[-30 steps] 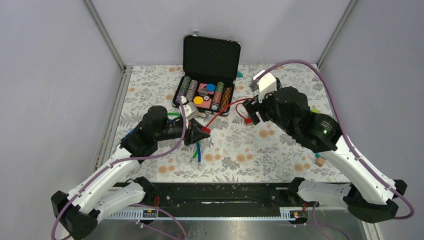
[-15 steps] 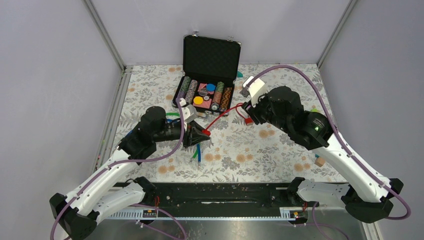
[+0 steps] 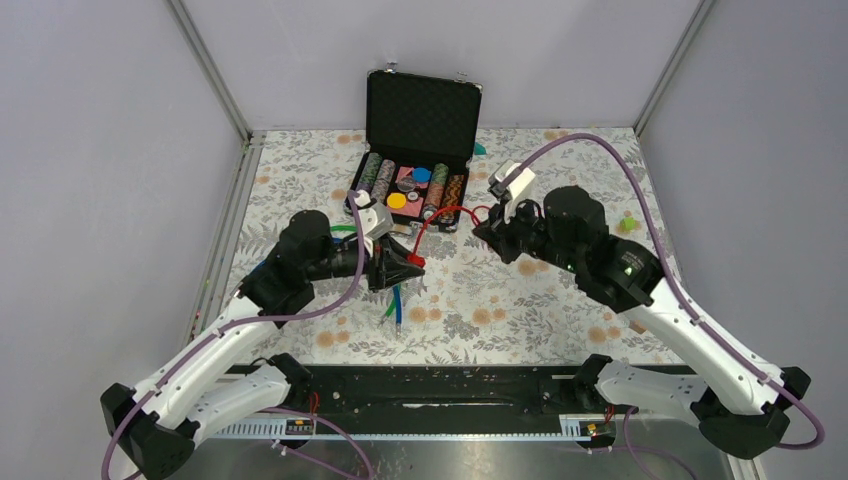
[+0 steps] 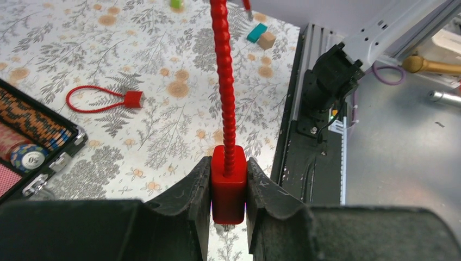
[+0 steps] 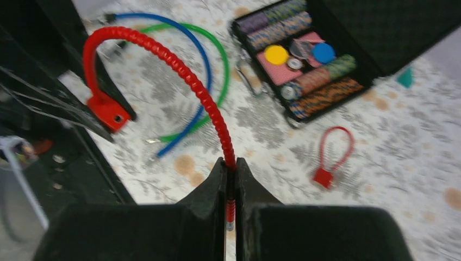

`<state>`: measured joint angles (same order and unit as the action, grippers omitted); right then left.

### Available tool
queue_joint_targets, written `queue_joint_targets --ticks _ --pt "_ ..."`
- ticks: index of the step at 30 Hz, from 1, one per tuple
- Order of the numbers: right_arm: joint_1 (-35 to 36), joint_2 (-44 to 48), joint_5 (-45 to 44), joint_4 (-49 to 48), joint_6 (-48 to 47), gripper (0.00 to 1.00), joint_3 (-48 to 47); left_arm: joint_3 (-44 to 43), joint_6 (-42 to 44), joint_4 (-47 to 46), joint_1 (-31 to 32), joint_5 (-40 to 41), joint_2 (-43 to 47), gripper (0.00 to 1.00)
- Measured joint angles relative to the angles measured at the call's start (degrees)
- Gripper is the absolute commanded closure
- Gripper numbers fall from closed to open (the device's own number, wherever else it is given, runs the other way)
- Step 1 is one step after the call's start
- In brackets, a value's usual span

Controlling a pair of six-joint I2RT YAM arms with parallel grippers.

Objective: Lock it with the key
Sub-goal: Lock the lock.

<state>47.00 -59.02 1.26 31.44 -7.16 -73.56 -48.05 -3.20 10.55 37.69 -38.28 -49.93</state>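
A red cable lock has a square block [image 4: 228, 187] and a ribbed cable [image 4: 224, 81]. My left gripper [image 4: 228, 168] is shut on the block, left of the table's middle [image 3: 412, 262], with the cable rising straight out of it. The cable [image 3: 440, 215] arches over to my right gripper [image 3: 485, 228]. In the right wrist view the right gripper [image 5: 229, 166] is shut on the cable's free end [image 5: 179, 65], whose metal tip shows between the jaws. The block [image 5: 111, 114] sits at the arch's far end. No key is in view.
An open black case [image 3: 420, 100] of poker chips stands at the back centre. A green cable [image 5: 217, 54] and a blue cable [image 5: 201, 60] lie under the left arm. A second red loop lock [image 4: 103, 100] lies on the floral cloth. Small blocks [image 4: 260, 37] lie at the right.
My right gripper has shut on the free end of the red cable and shifted left and toward me, bending the cable into an arch. The left gripper has kept its hold on the block.
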Motion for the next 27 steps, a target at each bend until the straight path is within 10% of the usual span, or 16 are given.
queue_joint_targets --ticks 15,27 --pt "-0.1 5.4 12.4 -56.7 38.6 1.00 27.2 0.6 -6.5 -14.7 0.0 -7.2 -1.7 1.00" --pt "3.4 4.3 11.7 -65.4 41.9 1.00 27.7 0.9 -7.9 -18.1 0.0 -9.5 -1.5 1.00"
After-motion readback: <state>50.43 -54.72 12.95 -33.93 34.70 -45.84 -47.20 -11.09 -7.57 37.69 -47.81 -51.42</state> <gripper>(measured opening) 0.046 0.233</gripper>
